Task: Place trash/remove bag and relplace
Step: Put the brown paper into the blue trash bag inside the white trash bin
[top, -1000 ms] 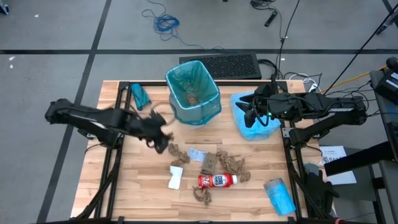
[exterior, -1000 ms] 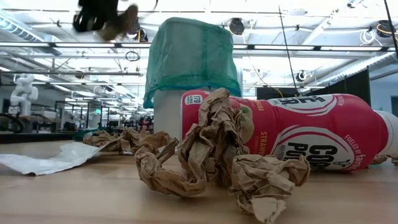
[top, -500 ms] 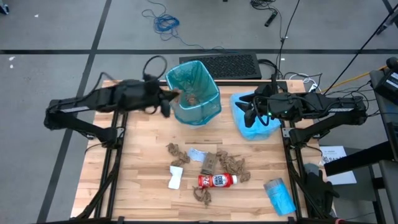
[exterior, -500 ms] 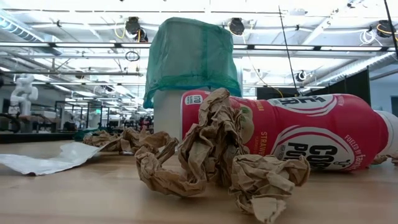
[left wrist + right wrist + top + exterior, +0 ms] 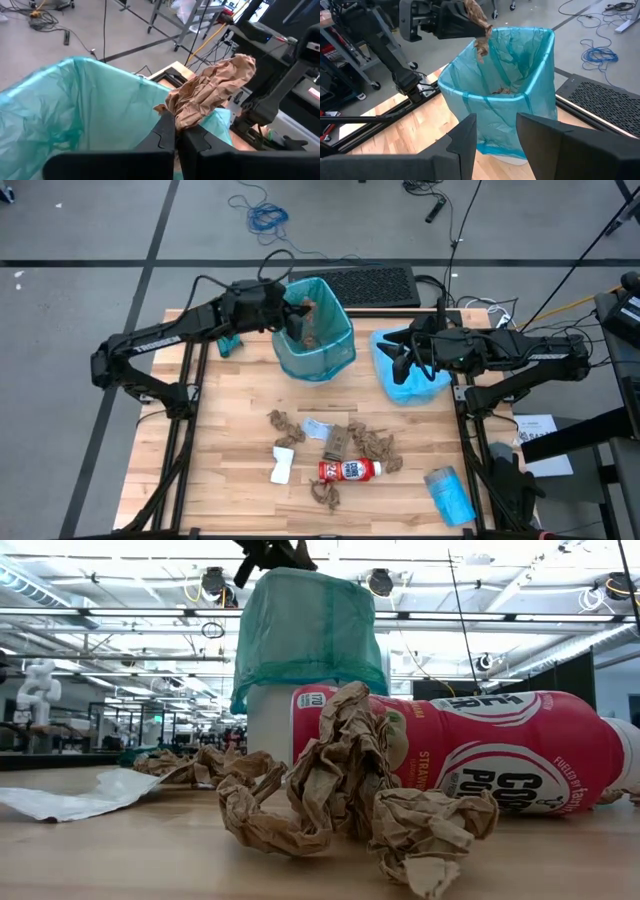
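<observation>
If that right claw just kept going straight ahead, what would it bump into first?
Most likely the teal-lined bin: the right end effector points straight at its side with nothing visible between. How far off the bin stands is hard to judge.

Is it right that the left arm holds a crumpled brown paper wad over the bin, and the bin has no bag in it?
Not quite. The left gripper does hold the paper wad over the bin, its fingers pinched shut on it. But the bin has a teal bag in it, folded over the rim. The right wrist view shows this best.
</observation>
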You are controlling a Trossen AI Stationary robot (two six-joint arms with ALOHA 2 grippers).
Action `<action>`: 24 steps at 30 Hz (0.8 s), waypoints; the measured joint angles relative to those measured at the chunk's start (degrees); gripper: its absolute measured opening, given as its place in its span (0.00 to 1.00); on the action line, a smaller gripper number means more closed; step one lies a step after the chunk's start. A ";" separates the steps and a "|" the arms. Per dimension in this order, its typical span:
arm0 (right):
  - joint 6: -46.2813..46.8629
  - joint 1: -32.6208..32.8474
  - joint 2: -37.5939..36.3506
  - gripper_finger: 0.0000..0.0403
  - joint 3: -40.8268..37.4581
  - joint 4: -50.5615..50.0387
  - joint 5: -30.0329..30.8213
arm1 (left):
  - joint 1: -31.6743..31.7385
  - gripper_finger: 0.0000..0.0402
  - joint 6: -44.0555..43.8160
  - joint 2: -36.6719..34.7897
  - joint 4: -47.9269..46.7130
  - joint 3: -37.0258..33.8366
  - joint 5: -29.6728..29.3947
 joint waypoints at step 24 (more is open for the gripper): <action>-0.44 0.00 0.00 0.32 0.00 -0.17 0.00 | 0.48 0.23 0.44 0.34 0.87 0.00 -0.73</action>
